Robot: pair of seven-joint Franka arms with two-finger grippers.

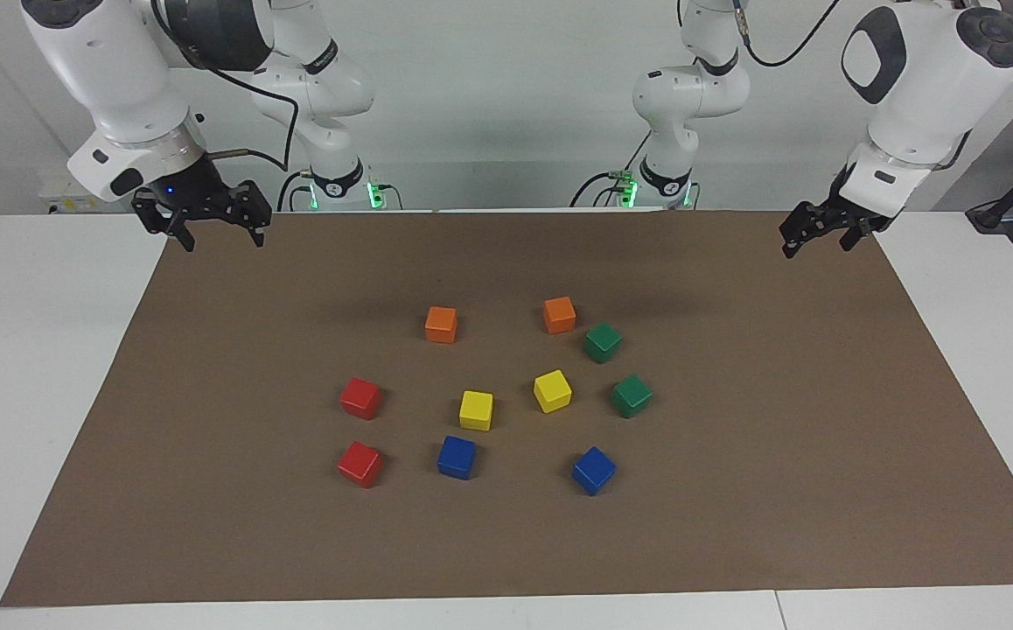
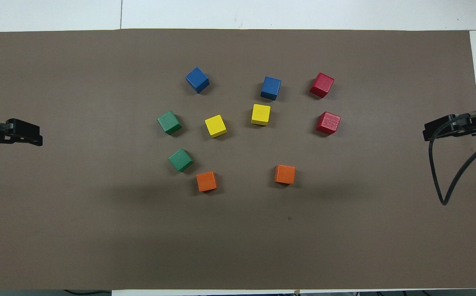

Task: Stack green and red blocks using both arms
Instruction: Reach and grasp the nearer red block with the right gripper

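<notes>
Two green blocks (image 1: 602,341) (image 1: 631,395) sit apart on the brown mat toward the left arm's end; the overhead view shows them as green blocks (image 2: 180,160) (image 2: 169,122). Two red blocks (image 1: 360,398) (image 1: 360,464) lie toward the right arm's end, seen from above as red blocks (image 2: 328,123) (image 2: 322,85). No block rests on another. My left gripper (image 1: 815,248) (image 2: 36,135) hangs open and empty over the mat's edge at its own end. My right gripper (image 1: 223,242) (image 2: 431,130) hangs open and empty over the mat's edge at the other end.
Between the green and red pairs lie two orange cubes (image 1: 441,324) (image 1: 559,314) nearest the robots, two yellow cubes (image 1: 476,409) (image 1: 552,390) and two blue cubes (image 1: 457,457) (image 1: 593,470). A black cable (image 2: 447,172) loops down from the right arm. White table (image 1: 43,350) surrounds the mat.
</notes>
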